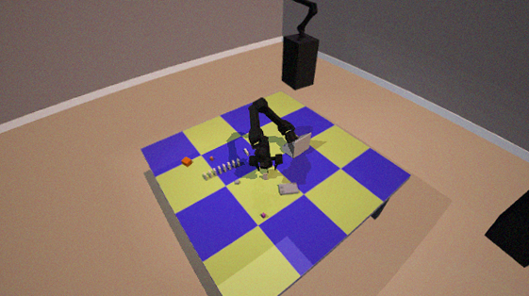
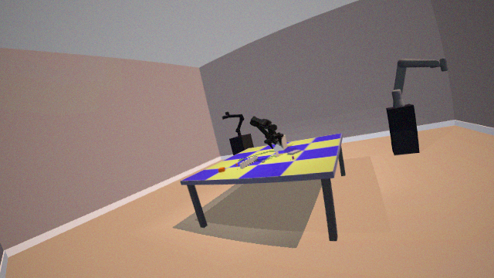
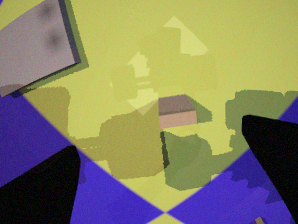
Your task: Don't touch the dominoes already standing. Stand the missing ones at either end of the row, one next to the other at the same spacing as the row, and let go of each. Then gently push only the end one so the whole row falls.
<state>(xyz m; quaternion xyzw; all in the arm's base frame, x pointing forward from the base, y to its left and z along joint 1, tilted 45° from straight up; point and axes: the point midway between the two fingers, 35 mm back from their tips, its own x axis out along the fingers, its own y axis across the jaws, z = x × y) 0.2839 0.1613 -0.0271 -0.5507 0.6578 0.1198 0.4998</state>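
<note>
Several pale dominoes (image 1: 223,167) (image 2: 248,162) stand in a row. Another pale piece (image 1: 246,152) is upright, apart from the row's arm-side end. My gripper (image 1: 267,169) (image 3: 161,140) is open and empty, low over the table, to the right of the row in the top view. A small pinkish-grey block (image 1: 265,176) (image 3: 178,119) rests on a yellow square just beyond the fingertips, touched by neither; whether it stands or lies is not clear. A small grey piece (image 1: 237,182) lies in front of the row.
A flat grey box (image 1: 289,189) (image 3: 35,47) is near the gripper. A white panel (image 1: 300,145) (image 2: 284,142) stands beside the arm. An orange block (image 1: 186,162) (image 2: 221,169) and a small red piece (image 1: 211,158) are behind the row. A small dark pink cube (image 1: 263,215) is nearer the front.
</note>
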